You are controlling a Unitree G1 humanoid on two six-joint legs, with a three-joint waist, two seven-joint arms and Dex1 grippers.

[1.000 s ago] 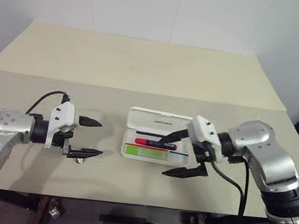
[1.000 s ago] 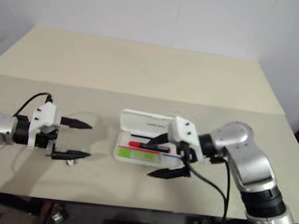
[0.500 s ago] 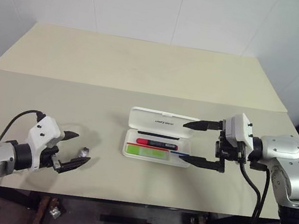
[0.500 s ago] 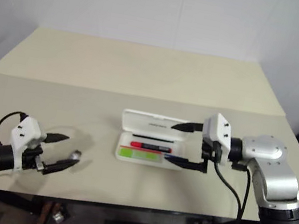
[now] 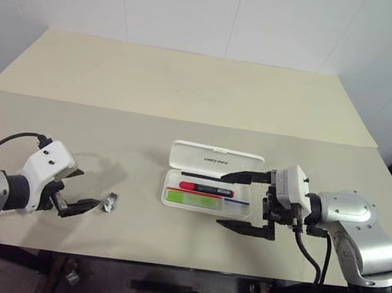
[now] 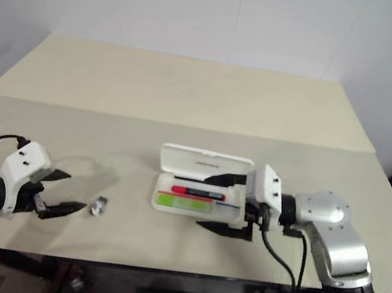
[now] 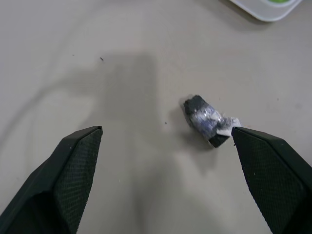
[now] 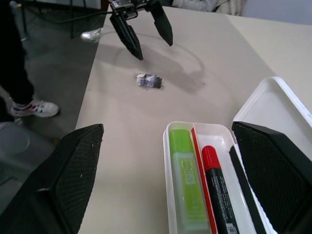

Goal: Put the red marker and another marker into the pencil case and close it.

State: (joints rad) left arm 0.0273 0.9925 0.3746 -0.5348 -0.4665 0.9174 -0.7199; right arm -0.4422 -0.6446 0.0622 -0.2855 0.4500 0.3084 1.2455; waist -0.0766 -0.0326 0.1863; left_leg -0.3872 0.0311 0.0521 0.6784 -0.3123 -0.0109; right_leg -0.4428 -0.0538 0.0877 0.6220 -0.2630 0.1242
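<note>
The pencil case (image 5: 212,182) lies open on the table (image 5: 190,92), lid flat behind the tray. The red marker (image 5: 205,189) and green marker (image 5: 191,199) lie inside, side by side. The right gripper (image 5: 245,202), fingers wide, empty, hovers at the case's right end. The left gripper (image 5: 84,189), fingers wide, empty, sits beside a small silvery clip (image 5: 108,203).

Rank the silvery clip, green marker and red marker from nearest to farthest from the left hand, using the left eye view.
From the left hand:
1. silvery clip, on the table just beside it.
2. green marker, in the case's near compartment.
3. red marker, just behind the green one.
</note>
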